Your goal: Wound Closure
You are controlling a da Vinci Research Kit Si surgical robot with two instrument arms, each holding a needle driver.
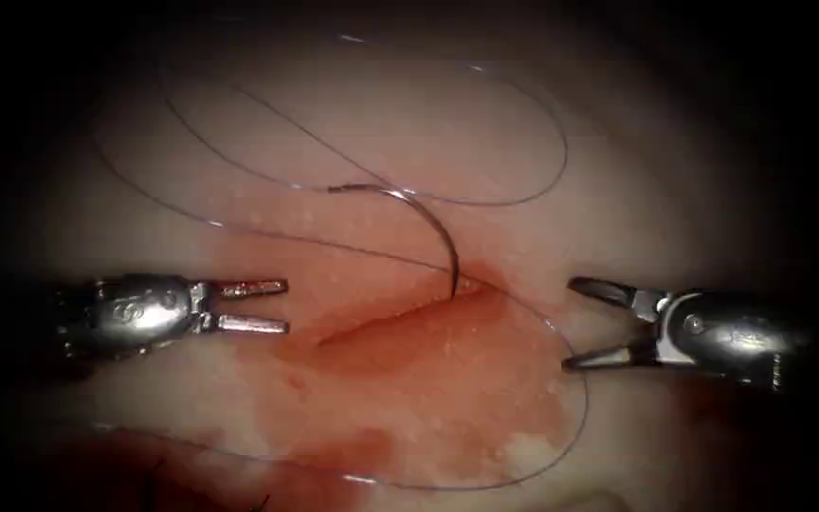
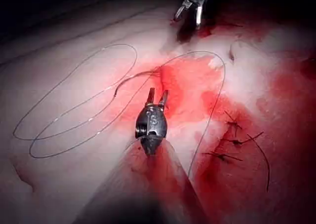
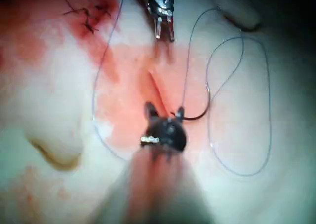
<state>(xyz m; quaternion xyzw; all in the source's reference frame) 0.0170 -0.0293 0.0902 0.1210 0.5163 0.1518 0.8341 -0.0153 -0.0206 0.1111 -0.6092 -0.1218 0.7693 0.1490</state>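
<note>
The thin, dark, curved steel needle [image 1: 433, 220] stands with its point sunk into the pale pork-belly tissue [image 1: 675, 171] at the right end of the cut [image 1: 391, 318], a slanting red slit. The rest of the needle's curve arches up and away from the cut toward its far-left side, and the blunt tail end lies free above the tissue. Neither tool holds it. In the left wrist view the needle [image 2: 136, 80] shows as a dark arc ending at the cut, and in the right wrist view the needle [image 3: 197, 116] curves just beside the right tool.

The fine dark thread [image 1: 523, 104] runs from the needle's tail in wide loose loops over the tissue beyond the cut, and another long bend of it sweeps around the cut's right end and along its near side. Red fluid [image 1: 447, 389] stains the tissue around and below the cut.

The left arm's metal end effector [image 1: 253, 305] lies to the left of the cut, near its left end, its jaws narrowly apart and holding nothing. The right arm's metal end effector [image 1: 585, 322] sits to the right of the cut, jaws spread wide and empty, with the thread's bend passing just beside its lower jaw.

Dark knotted stitches with cut ends [image 2: 229, 142] sit on the stained tissue well apart from the cut.
</note>
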